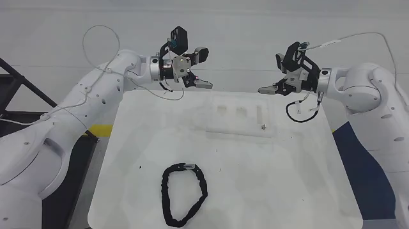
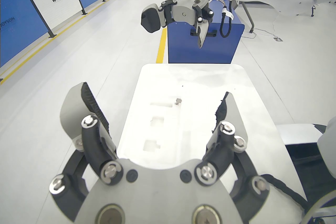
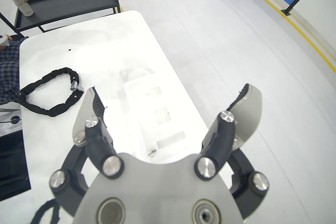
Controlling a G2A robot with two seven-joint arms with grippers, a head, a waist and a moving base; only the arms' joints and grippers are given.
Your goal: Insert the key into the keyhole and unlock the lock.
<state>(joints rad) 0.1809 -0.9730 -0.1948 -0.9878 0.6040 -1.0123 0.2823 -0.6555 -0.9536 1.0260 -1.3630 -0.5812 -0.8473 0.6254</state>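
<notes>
While the left hand (image 1: 204, 69) and the right hand (image 1: 271, 74) hang near the far edge of the desk (image 1: 268, 178), facing each other, each has its fingers spread wide apart and grips nothing. The key (image 1: 262, 126) lies on a white tray (image 1: 233, 125) with three shallow recesses, at the end nearer the right hand. The lock (image 1: 166, 194), a black sleeved chain loop with a metal cylinder, lies flat near the desk's near edge, well apart from tray and key.
</notes>
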